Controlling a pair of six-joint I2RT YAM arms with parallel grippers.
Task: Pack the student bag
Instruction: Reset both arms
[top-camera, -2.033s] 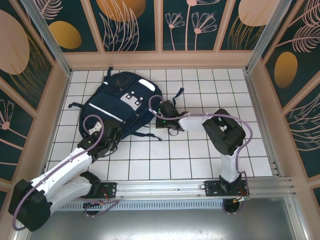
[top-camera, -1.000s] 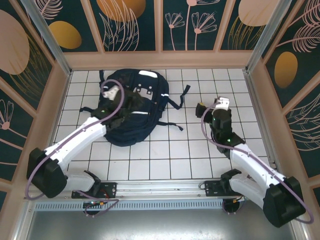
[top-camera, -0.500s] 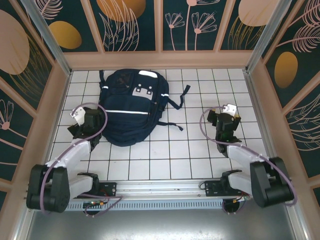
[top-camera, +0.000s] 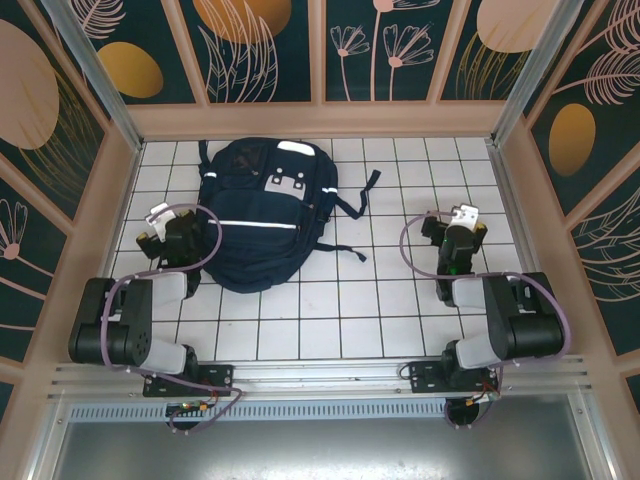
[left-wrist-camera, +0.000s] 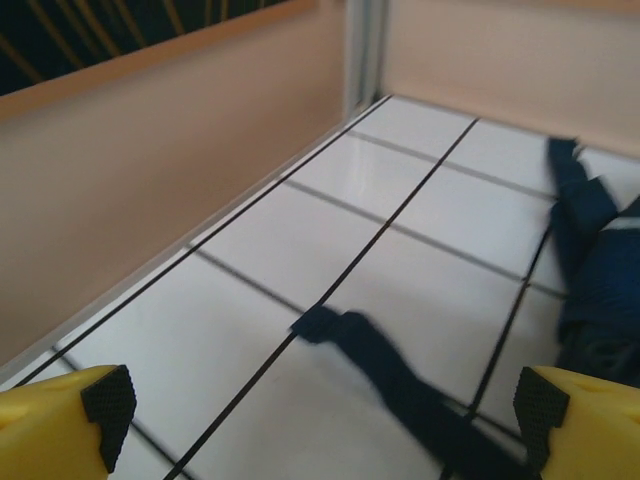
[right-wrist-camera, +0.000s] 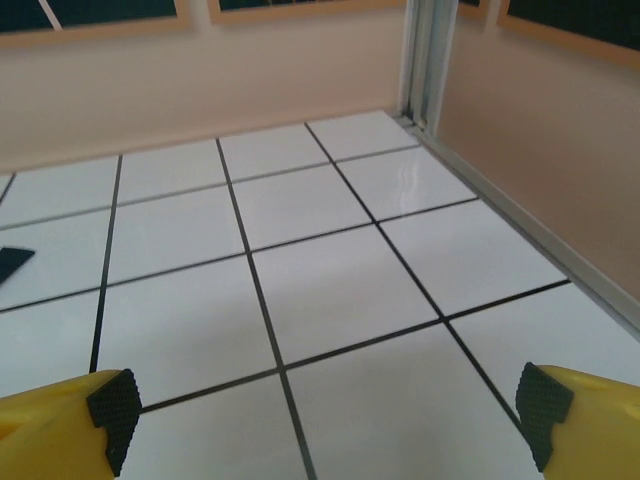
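Note:
The student bag (top-camera: 262, 215), a large navy backpack with white patches and a white stripe, lies flat on the tiled table at back left, its straps trailing to the right (top-camera: 350, 205). My left gripper (top-camera: 152, 240) sits just left of the bag, open and empty. In the left wrist view, the left gripper (left-wrist-camera: 320, 440) has its yellow fingertips (left-wrist-camera: 95, 405) wide apart over a dark strap (left-wrist-camera: 400, 380), with the bag's edge (left-wrist-camera: 600, 290) at right. Right of the bag, my right gripper (top-camera: 455, 235) is open over bare tiles, and in its wrist view the right gripper (right-wrist-camera: 325, 440) holds nothing.
Beige walls enclose the white tiled table (top-camera: 340, 310) on three sides; the left wall (left-wrist-camera: 150, 190) runs close beside the left gripper and the right wall (right-wrist-camera: 540, 130) near the right one. Both arms reach over the table from their bases at the front rail (top-camera: 320, 375).
Both arms have pulled away from the bag to either side with open grippers. The bag, turned and shifted earlier, has lain still for the last half second.

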